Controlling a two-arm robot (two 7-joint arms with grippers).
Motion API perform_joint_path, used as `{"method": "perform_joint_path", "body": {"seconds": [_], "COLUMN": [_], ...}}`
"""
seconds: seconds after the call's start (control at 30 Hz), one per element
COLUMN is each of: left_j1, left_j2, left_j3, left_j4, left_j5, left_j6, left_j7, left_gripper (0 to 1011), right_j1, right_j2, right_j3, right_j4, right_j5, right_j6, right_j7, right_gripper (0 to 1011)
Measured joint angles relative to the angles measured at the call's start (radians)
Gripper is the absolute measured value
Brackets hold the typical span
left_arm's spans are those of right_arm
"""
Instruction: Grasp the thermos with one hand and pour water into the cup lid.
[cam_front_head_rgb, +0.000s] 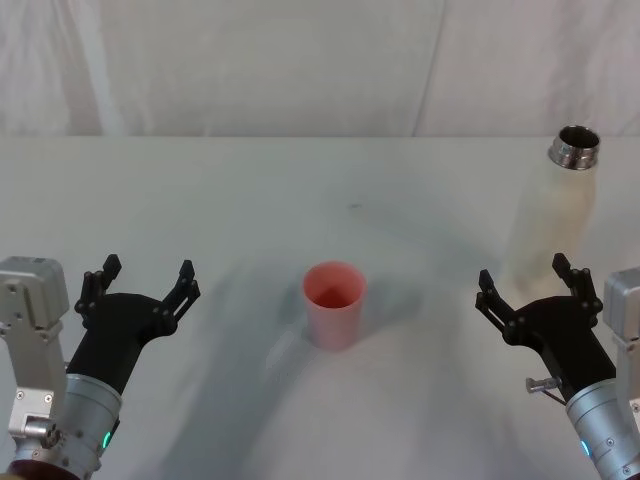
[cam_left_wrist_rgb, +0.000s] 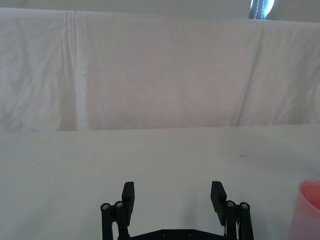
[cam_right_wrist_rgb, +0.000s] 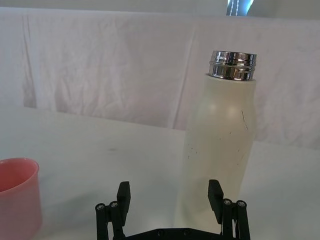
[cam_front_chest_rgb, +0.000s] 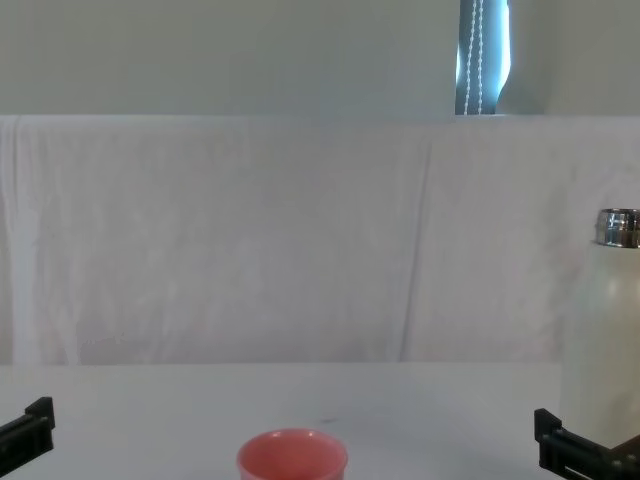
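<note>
The cream-white thermos (cam_front_head_rgb: 553, 218) stands upright and uncapped at the right of the table, its steel neck (cam_right_wrist_rgb: 232, 65) open; it also rises at the right edge of the chest view (cam_front_chest_rgb: 605, 330). The pink cup lid (cam_front_head_rgb: 334, 303) stands upright in the middle, its inside looking dry, and shows again low in the chest view (cam_front_chest_rgb: 292, 457). My right gripper (cam_front_head_rgb: 526, 285) is open just in front of the thermos, apart from it, with the bottle's base (cam_right_wrist_rgb: 210, 200) beyond its fingers. My left gripper (cam_front_head_rgb: 140, 283) is open at the front left, holding nothing.
A white cloth hangs as a backdrop (cam_front_chest_rgb: 250, 240) behind the table. Bare table top lies between the cup lid and both grippers. The cup lid's rim (cam_left_wrist_rgb: 310, 200) shows at one edge of the left wrist view.
</note>
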Motion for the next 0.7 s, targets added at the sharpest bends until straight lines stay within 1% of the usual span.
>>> {"method": "perform_joint_path", "body": {"seconds": [0.4, 0.63, 0.67, 0.7], "left_j1": [0.000, 0.000, 0.000, 0.000], "left_j2": [0.000, 0.000, 0.000, 0.000], "left_j3": [0.000, 0.000, 0.000, 0.000], "left_j4": [0.000, 0.000, 0.000, 0.000], "left_j5": [0.000, 0.000, 0.000, 0.000], "left_j6": [0.000, 0.000, 0.000, 0.000], "left_j7": [0.000, 0.000, 0.000, 0.000], "left_gripper": [1001, 1001, 1001, 1001], "right_j1": [0.000, 0.005, 0.005, 0.008], "right_j2": [-0.001, -0.031, -0.031, -0.035], "right_j3": [0.002, 0.053, 0.053, 0.061], "right_j4": [0.000, 0.025, 0.025, 0.030], "right_j5": [0.000, 0.016, 0.016, 0.018], "right_j6": [0.000, -0.022, -0.022, -0.025], "right_j7": [0.001, 0.009, 0.009, 0.012], "right_gripper": [1003, 1003, 1003, 1003]}}
